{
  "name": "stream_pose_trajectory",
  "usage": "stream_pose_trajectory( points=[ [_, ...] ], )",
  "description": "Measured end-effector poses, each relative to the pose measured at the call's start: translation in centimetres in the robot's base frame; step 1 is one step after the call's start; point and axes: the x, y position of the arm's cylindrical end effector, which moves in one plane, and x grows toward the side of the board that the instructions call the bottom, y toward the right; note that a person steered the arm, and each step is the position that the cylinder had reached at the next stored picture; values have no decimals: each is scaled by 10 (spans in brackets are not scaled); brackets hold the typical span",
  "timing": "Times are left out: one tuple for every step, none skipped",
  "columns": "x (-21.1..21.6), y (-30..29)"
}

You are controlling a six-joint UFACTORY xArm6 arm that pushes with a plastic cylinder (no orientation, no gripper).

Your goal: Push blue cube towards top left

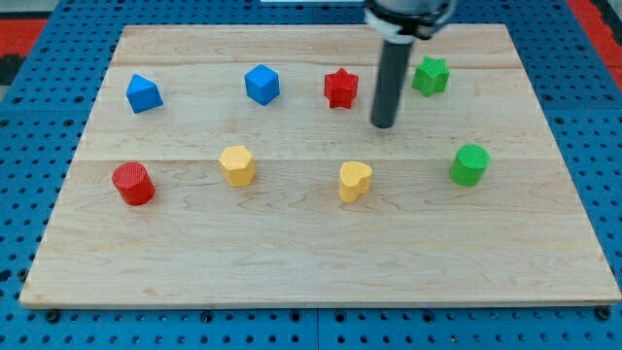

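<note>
The blue cube (261, 84) sits on the wooden board (311, 253) near the view's top, left of centre. A second blue block (143, 93), of a wedge-like shape, lies further to the view's left. My tip (384, 124) is down on the board to the right of the blue cube, with the red star (340, 88) between them. The tip touches no block.
A green star (430, 75) lies just to the upper right of the rod. A green cylinder (470, 163) is at the right, a yellow heart (355, 181) and a yellow hexagonal block (237, 165) are in the middle row, and a red cylinder (133, 183) is at the left.
</note>
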Motion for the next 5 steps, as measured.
stream_pose_trajectory(
  points=[
    [0,-81],
    [-15,-123],
    [-41,-123],
    [-81,-127],
    [-99,-131]
  ],
)
